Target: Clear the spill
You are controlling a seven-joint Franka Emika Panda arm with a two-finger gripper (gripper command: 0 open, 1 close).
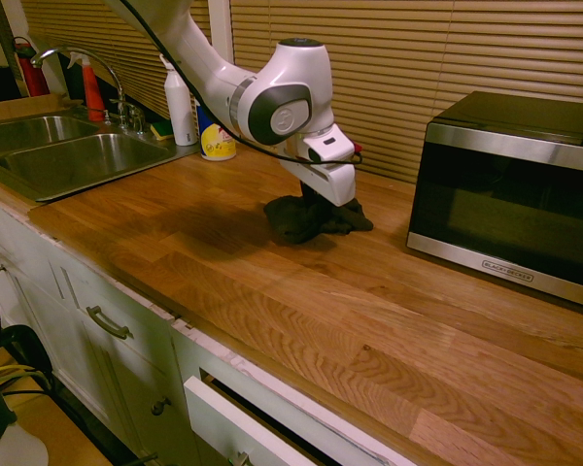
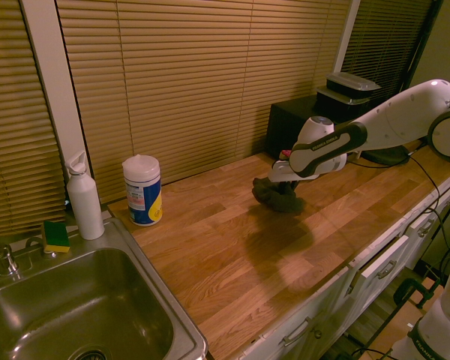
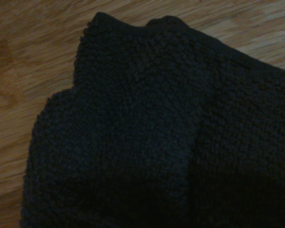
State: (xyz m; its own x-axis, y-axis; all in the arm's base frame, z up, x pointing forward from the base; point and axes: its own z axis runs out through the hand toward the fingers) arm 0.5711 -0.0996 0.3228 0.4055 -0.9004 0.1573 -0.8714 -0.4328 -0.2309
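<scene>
The gripper (image 1: 316, 201) is clenched on the dark cloth (image 1: 306, 219), its fingers buried in the bunched top of the fabric and pointing steeply down; the cloth hangs from them as a crumpled heap whose lower folds rest on the wooden countertop (image 1: 301, 301) (in the wrist view its looped, towel-like weave (image 3: 147, 133) fills nearly the whole picture, with bare wood only along the left side and the top). The spill cannot be made out in any view; the wood around the cloth shows only grain and shadow, so if the drops are there they lie under the cloth or are too small to tell. The white arm (image 2: 390, 120) reaches the cloth from over the counter, its last link slanting down to the wrist. Near the cloth, against the blinds, sits a black and steel microwave (image 1: 510, 189); it stands apart from the cloth, not touching it. Well away along the counter stands a tub of wipes (image 2: 142, 190) with a yellow and blue label; just beside it a white spray bottle (image 2: 84, 196); then a yellow and green sponge (image 2: 56, 235) at the rim of the steel sink (image 2: 146, 285); a red spray bottle (image 1: 92, 87) stands behind the tap (image 1: 112, 83).
</scene>
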